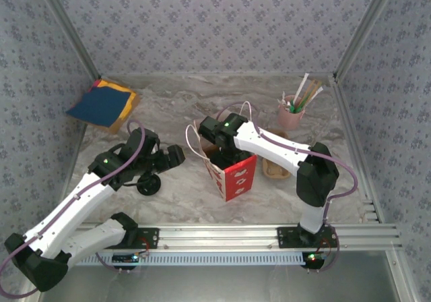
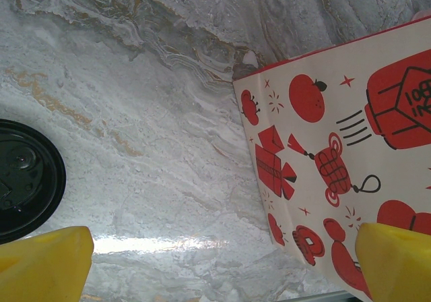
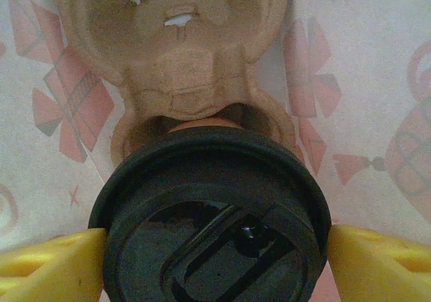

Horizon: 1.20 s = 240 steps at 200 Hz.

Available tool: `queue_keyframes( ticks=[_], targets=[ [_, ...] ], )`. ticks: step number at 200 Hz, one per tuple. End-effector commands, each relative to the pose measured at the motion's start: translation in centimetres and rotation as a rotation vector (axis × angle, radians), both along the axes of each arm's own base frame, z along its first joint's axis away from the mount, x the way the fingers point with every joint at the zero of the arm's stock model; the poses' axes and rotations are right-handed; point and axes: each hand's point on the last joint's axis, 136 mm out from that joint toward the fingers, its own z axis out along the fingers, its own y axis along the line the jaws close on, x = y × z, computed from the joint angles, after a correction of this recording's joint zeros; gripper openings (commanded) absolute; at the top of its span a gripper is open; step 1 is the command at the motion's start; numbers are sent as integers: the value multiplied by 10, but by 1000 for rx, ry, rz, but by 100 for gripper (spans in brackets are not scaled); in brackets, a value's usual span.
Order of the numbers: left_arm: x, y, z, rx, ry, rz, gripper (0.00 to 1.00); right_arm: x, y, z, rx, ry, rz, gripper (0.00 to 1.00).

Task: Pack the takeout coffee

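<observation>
The takeout coffee (image 3: pixel 214 201), a brown cup under a round black lid, sits between the yellow fingers of my right gripper (image 3: pixel 215 248), which is shut on the lid's rim. It hangs inside the red-and-white paper bag (image 1: pixel 232 174), right over the near pocket of a tan pulp carrier (image 3: pixel 182 59); I cannot tell whether it rests in that pocket. In the top view my right gripper (image 1: pixel 225 140) reaches down into the bag's mouth. My left gripper (image 2: pixel 221 265) stands open over bare table, just left of the bag (image 2: pixel 337 154), holding nothing.
A loose black lid (image 2: pixel 23 180) lies on the marble table left of the bag, seen from above as the lid (image 1: pixel 148 184). A pink cup of straws (image 1: pixel 293 111) stands at the back right. Blue and orange sheets (image 1: pixel 101 104) lie back left. A tan object (image 1: pixel 275 170) sits behind the right arm.
</observation>
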Motion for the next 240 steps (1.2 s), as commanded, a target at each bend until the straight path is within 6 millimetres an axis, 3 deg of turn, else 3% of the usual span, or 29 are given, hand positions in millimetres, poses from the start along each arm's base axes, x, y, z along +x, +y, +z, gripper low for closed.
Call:
queue_keyframes(
  ticks=[1,240],
  targets=[
    [3,-1,5,-21,-15,8,100,-3,-5,13,-6,-20,-16,85],
    [2,1,2,-11,-10,7,100,-5,-6,18,0,-29,-12,85]
  ],
)
